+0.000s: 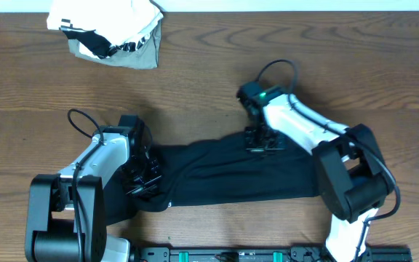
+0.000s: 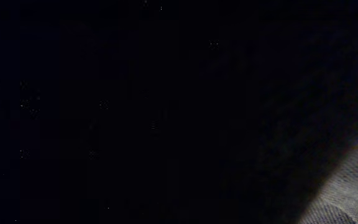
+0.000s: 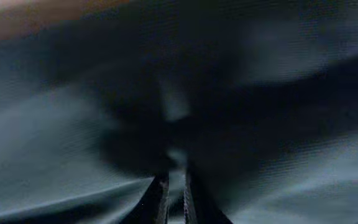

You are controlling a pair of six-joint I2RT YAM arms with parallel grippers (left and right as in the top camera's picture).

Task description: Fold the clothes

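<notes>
Black garment [image 1: 224,175] near the table's [image 1: 195,80] front edge, left gripper [image 1: 141,178] clamped on it, right gripper [image 1: 262,144] just over it

left arm [image 1: 97,156]: elbow folded, wrist down | left gripper [image 1: 142,178]: closed, apparently on the clothes [image 1: 224,175] | right arm [image 1: 304,124]: reaching inward | right gripper [image 3: 174,186]: nearly closed, just over them

Black garment [image 1: 231,173] lay spread across the wooden table [image 1: 355,65].
The left gripper [image 1: 142,179] sat at its left end, the right gripper [image 1: 262,143] just over its upper edge; a white-and-grey bundle [image 1: 111,33] lay well apart.
</notes>
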